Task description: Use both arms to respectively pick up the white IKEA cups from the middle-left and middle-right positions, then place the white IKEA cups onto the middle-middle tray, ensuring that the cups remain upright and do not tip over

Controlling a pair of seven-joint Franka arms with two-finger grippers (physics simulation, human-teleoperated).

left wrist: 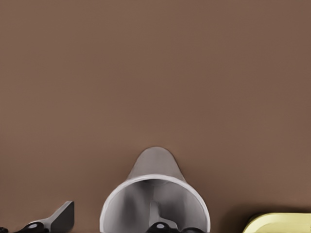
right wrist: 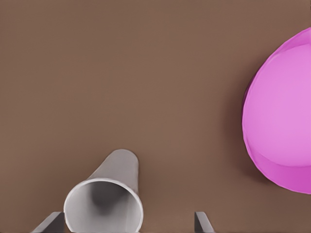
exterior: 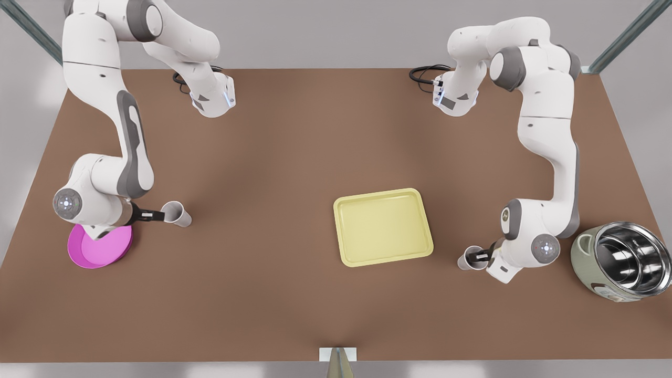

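Fingers of the right gripper (exterior: 157, 214) stood open at the front view's left, reaching sideways toward one white cup (exterior: 177, 214) from the arm bent low over the pink plate (exterior: 100, 247). In the right wrist view the two finger tips (right wrist: 201, 222) were spread wide. The cup (right wrist: 108, 204) sat between them, close to one finger and well apart from the other, so nothing was gripped. The plate (right wrist: 282, 126) lay near that cup on the brown counter (exterior: 273, 157), not touching it.

At the front view's right, the left gripper (exterior: 479, 256) had reached the other white cup (exterior: 471, 258), which stood on the counter between the yellow tray (exterior: 382, 227) and the steel-lined pot (exterior: 622, 260). The left wrist view looked down into this cup (left wrist: 154, 194). One finger sat inside its mouth and the other finger (left wrist: 60, 217) was outside, clear of the wall. The left gripper (left wrist: 112, 222) was therefore open astride the rim rather than clamped on it. A corner of the tray (left wrist: 279, 223) showed near the cup.

Both cups rested on the counter with their mouths up, one on each side of the tray and well apart from it. The tray lay flat near the middle of the counter, with nothing on it. The pot sat near the counter's edge at the front view's right, just beside the left arm's wrist.
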